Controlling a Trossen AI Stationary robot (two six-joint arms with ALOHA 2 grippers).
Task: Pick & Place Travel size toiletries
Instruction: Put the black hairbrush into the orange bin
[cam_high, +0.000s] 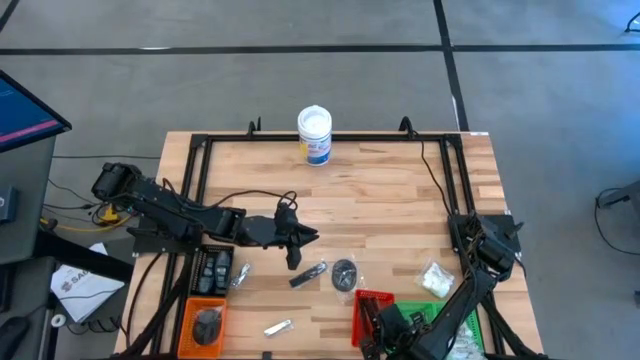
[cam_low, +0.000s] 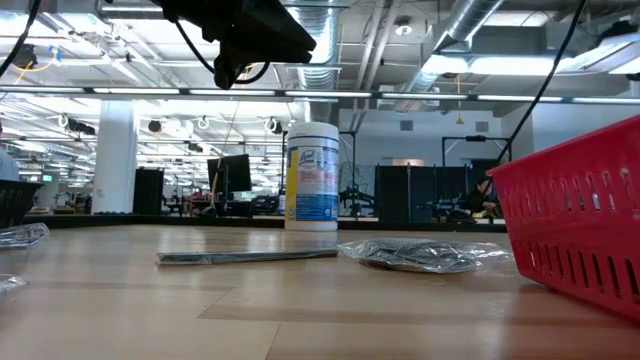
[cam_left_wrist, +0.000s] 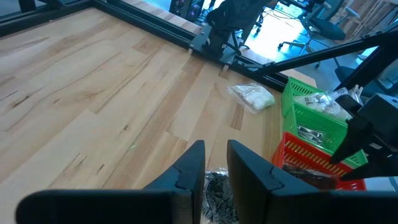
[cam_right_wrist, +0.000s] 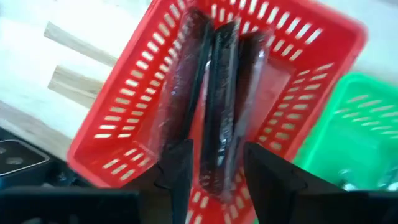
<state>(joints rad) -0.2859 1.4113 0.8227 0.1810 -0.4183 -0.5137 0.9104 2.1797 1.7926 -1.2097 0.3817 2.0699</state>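
My right gripper (cam_right_wrist: 216, 171) hangs open over the red tray (cam_right_wrist: 112, 134), pointing steeply down. Three dark wrapped sticks lie side by side in that tray. The middle stick (cam_right_wrist: 219, 106) runs between the fingers with a gap on each side. My left gripper (cam_high: 300, 240) hovers above the table's middle, its fingers (cam_left_wrist: 194, 163) a narrow gap apart and holding nothing. Flat on the wood lie a black stick (cam_high: 307, 275), a bagged dark disc (cam_high: 344, 272), a clear packet of white contents (cam_high: 435, 280) and a silvery sachet (cam_high: 278, 327).
A green tray (cam_high: 420, 322) adjoins the red tray (cam_high: 372, 305) at the near right. An orange tray (cam_high: 205, 322) and a black one (cam_high: 210, 270) stand near left. The white tub with a blue label (cam_high: 314, 135) stands at the far edge. Bare wood lies between.
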